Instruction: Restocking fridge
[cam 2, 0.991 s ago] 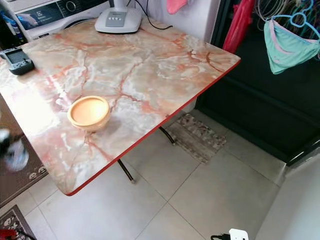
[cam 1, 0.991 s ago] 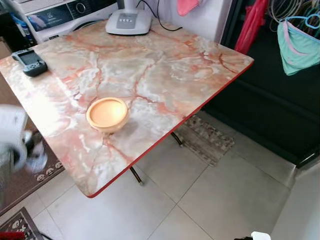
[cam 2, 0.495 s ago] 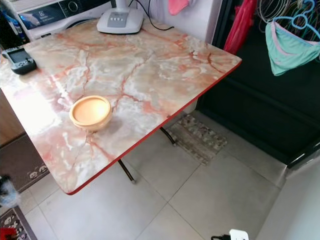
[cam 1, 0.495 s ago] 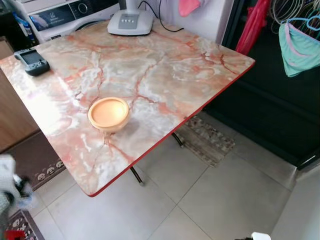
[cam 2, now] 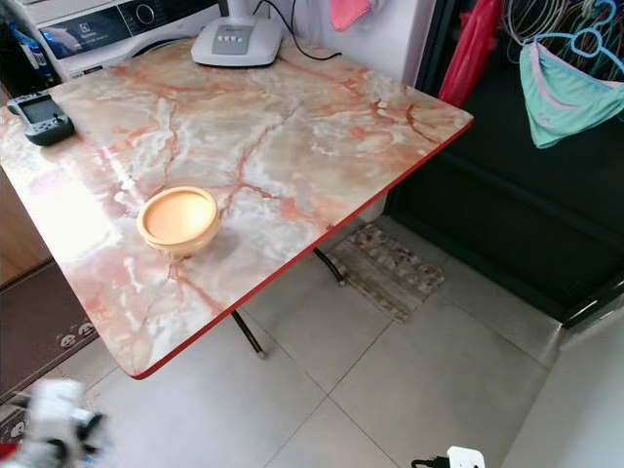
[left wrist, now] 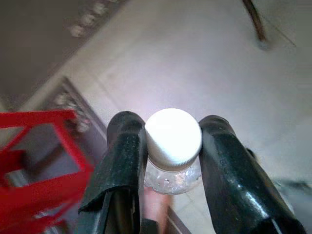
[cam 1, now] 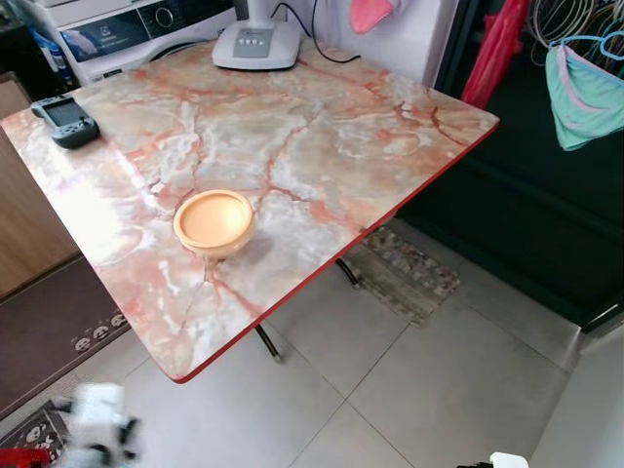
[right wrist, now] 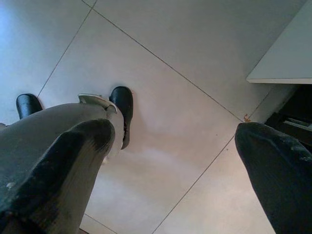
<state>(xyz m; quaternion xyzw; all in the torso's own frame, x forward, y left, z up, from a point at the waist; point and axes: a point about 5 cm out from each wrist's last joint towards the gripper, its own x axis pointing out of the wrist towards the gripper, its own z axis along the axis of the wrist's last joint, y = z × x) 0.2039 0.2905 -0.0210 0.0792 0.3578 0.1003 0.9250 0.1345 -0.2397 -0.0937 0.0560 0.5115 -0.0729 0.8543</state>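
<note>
**Bottle clamped at the neck, carried low by my left side**

My left gripper (left wrist: 170, 161) is clamped on a clear plastic bottle (left wrist: 171, 178), black fingers (left wrist: 124, 161) pinching either side just under the white screw cap (left wrist: 173, 135). From the head cameras the same gripper is a white blur low on my left, over the floor tiles (cam 1: 409, 390) beside the patterned mat (cam 1: 34, 429). A red frame (left wrist: 44, 161) sits below it in the wrist view; can't tell what it is.

Handling, my guess: thin clear plastic, smooth and probably slippery, walls would dent if squeezed mid-body. The neck is stiff and the cap rim gives a ledge, so the current hold is the right spot. Contents not readable, weight unknown; if full it will swing under a neck grip, so move gently.

My right gripper (right wrist: 170, 161) hangs idle over the tiles, fingers spread wide, nothing between them.

Marble-pattern folding table (cam 1: 322, 146) ahead carries an orange bowl (cam 1: 214, 221), a dark handheld device (cam 1: 64, 121) and a white appliance base (cam 1: 255, 45). Washing machine (cam 1: 117, 31) behind it.
</note>
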